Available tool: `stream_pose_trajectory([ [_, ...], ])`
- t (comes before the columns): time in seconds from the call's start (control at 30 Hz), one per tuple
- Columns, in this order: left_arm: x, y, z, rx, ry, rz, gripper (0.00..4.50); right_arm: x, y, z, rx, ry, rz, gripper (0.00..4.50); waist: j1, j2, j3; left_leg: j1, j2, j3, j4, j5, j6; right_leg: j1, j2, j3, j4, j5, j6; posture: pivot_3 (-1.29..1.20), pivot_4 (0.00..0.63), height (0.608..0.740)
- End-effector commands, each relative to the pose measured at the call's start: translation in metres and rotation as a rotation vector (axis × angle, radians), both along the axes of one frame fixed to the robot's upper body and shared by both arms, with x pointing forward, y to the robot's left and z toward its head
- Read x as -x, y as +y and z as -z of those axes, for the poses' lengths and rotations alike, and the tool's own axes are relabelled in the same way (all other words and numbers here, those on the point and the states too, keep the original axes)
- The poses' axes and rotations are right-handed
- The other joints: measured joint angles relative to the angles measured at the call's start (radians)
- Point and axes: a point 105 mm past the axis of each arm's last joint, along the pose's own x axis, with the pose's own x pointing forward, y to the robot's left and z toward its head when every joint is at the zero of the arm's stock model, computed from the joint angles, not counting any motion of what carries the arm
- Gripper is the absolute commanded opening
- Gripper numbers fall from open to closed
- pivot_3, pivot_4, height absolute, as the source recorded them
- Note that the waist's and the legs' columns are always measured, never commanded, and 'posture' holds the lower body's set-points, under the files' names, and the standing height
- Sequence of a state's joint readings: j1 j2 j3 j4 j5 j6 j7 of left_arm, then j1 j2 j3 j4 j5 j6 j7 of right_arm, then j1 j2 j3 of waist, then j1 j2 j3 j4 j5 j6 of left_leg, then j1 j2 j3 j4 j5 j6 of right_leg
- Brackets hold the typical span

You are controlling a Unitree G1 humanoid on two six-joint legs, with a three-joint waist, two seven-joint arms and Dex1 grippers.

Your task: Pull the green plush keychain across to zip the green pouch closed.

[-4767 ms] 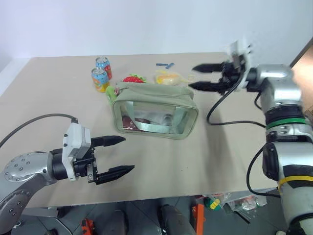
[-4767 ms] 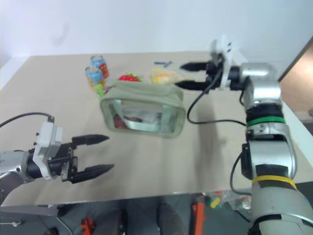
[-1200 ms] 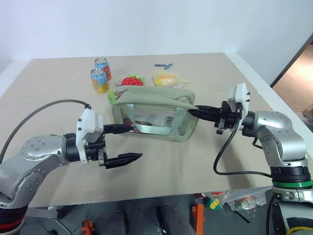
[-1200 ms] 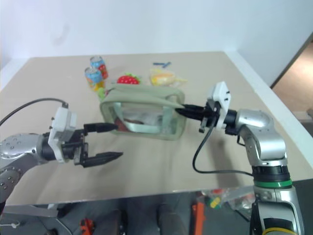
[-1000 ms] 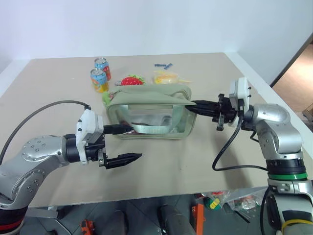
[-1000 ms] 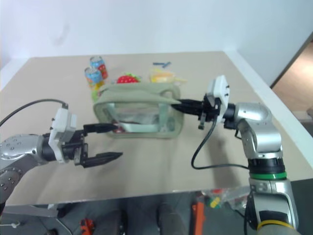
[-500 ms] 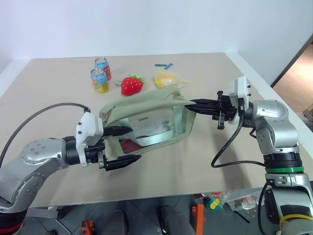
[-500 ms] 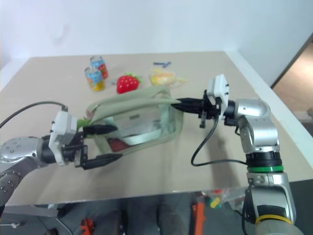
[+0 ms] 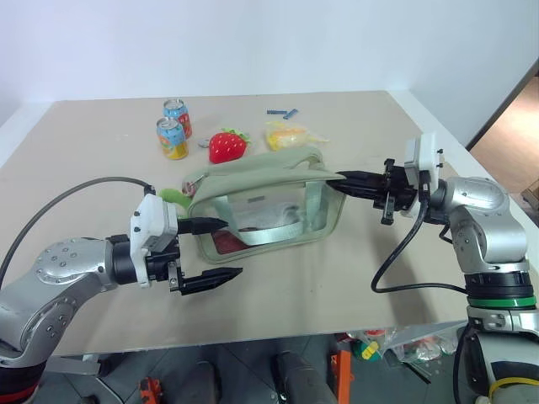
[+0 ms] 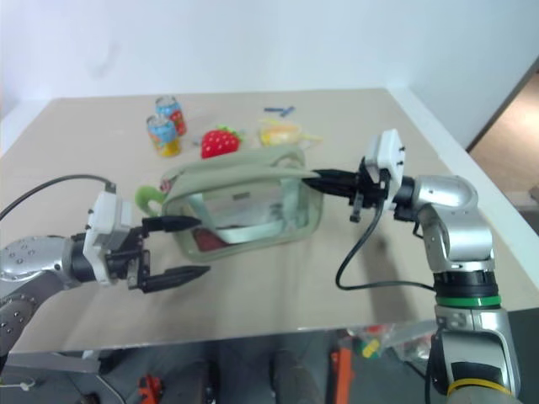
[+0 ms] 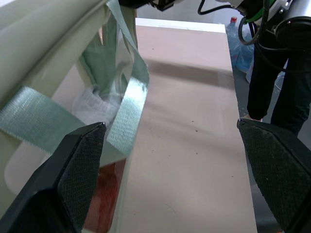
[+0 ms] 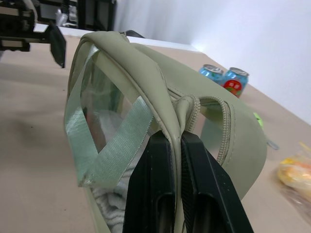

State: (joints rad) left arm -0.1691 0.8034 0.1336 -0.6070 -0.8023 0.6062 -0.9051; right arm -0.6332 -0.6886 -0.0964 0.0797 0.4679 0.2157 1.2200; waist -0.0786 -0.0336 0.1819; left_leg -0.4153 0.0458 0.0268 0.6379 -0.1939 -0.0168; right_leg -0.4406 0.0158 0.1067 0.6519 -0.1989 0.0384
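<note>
The green pouch (image 9: 265,198) lies mid-table, its right end raised off the surface. My right gripper (image 9: 343,178) is shut on the fabric tab at that end, which the right wrist view shows pinched between the fingers (image 12: 158,160) beside the zipper's end. At the pouch's left end the green plush keychain (image 9: 173,197) curls out, lime green. Close by, my left gripper (image 9: 232,247) stands open just in front of the pouch's left corner, its upper finger at the clear window. Between its jaws in the left wrist view are bare table and the pouch's strap (image 11: 129,107).
Behind the pouch sit a red strawberry plush (image 9: 227,146), two soda cans (image 9: 173,137) and a yellow packet (image 9: 288,133). Small blue bits (image 9: 284,111) lie at the far edge. The table's right edge (image 9: 438,139) runs close behind my right arm.
The pouch has swung and tipped while my right gripper keeps its end. Its left end came nearer my left gripper, uncovering more of the strawberry plush and the keychain. My left gripper has stayed open.
</note>
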Motion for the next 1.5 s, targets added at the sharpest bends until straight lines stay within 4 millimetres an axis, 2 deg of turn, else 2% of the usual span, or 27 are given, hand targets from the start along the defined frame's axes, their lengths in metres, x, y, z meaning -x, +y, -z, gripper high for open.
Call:
stream_pose_trajectory([
  [0.03,0.001,-0.002,-0.006,-0.002,-0.043,0.015,4.50,0.005,-0.002,-0.026,-0.077,-0.074,0.008,0.03,0.000,0.000,0.000,0.000,0.000,0.000,0.000,0.000,0.000,0.000,0.000,0.000,0.000,0.000,0.000,0.00,0.150,0.740],
  [0.13,0.000,-0.001,-0.007,-0.005,-0.045,0.015,4.50,0.005,0.001,-0.023,-0.080,-0.062,0.004,0.03,0.000,0.000,0.000,0.000,0.000,0.000,0.000,0.000,0.000,0.000,0.000,0.000,0.000,0.000,0.000,0.00,0.150,0.740],
  [0.37,0.001,-0.001,-0.007,-0.005,-0.046,0.008,4.50,0.007,0.000,0.004,-0.007,-0.021,0.006,0.03,0.001,0.000,0.000,0.000,0.000,0.000,0.000,0.000,0.000,0.000,0.000,0.000,0.000,0.000,0.000,0.00,0.150,0.740],
  [0.5,-0.002,0.001,-0.010,0.024,-0.042,-0.018,4.50,0.009,0.004,0.009,0.015,-0.018,-0.014,0.03,-0.002,0.000,0.000,0.001,0.000,0.000,0.000,0.000,0.000,0.000,0.000,0.000,0.000,0.000,0.000,0.00,0.150,0.740],
  [0.67,-0.013,0.023,-0.028,0.158,0.022,-0.134,4.50,0.012,0.008,0.012,0.021,-0.017,-0.026,0.03,-0.003,0.000,0.000,0.001,0.001,0.000,0.000,0.000,0.000,0.000,0.001,0.000,0.001,0.000,0.000,0.00,0.150,0.740],
  [0.8,-0.030,0.066,-0.042,0.225,0.061,-0.328,4.50,0.013,0.006,0.013,0.034,-0.016,-0.022,0.03,-0.004,0.000,0.000,0.002,0.002,0.000,0.000,0.000,0.000,0.000,0.002,0.000,0.001,0.000,0.000,0.00,0.150,0.740],
  [0.9,-0.044,0.089,-0.041,0.199,0.045,-0.457,4.50,0.014,0.005,0.012,0.038,-0.016,-0.021,0.03,-0.003,0.000,0.000,0.002,0.002,0.000,-0.001,0.000,0.000,0.000,0.002,0.000,0.001,0.000,-0.001,0.00,0.150,0.740],
  [1.0,-0.067,0.105,-0.040,0.203,0.011,-0.573,4.50,0.014,0.005,0.013,0.044,-0.016,-0.021,0.03,-0.001,0.000,0.000,0.002,0.001,0.000,0.000,0.000,0.000,0.000,0.002,0.000,0.001,0.000,-0.001,0.00,0.150,0.740],
  [1.2,-0.100,0.104,-0.026,0.190,0.045,-0.601,4.50,0.015,0.008,0.011,0.052,-0.025,-0.028,0.03,-0.002,-0.001,-0.001,0.002,0.001,0.000,0.000,0.000,0.000,0.001,0.002,0.000,0.001,0.000,0.000,0.00,0.150,0.740],
  [1.37,-0.114,0.100,-0.008,0.179,0.111,-0.533,4.50,0.015,0.007,0.011,0.062,-0.026,-0.024,0.03,-0.003,-0.001,-0.001,0.002,0.001,0.000,-0.002,0.000,0.000,0.000,0.003,0.000,0.001,0.000,-0.001,0.00,0.150,0.740],
  [1.5,-0.125,0.100,-0.006,0.194,0.110,-0.515,4.50,0.016,0.007,0.010,0.065,-0.032,-0.020,0.03,-0.002,-0.001,-0.001,0.002,0.001,0.000,-0.003,0.000,0.000,0.000,0.002,0.000,0.001,0.001,0.000,0.00,0.150,0.740],
])
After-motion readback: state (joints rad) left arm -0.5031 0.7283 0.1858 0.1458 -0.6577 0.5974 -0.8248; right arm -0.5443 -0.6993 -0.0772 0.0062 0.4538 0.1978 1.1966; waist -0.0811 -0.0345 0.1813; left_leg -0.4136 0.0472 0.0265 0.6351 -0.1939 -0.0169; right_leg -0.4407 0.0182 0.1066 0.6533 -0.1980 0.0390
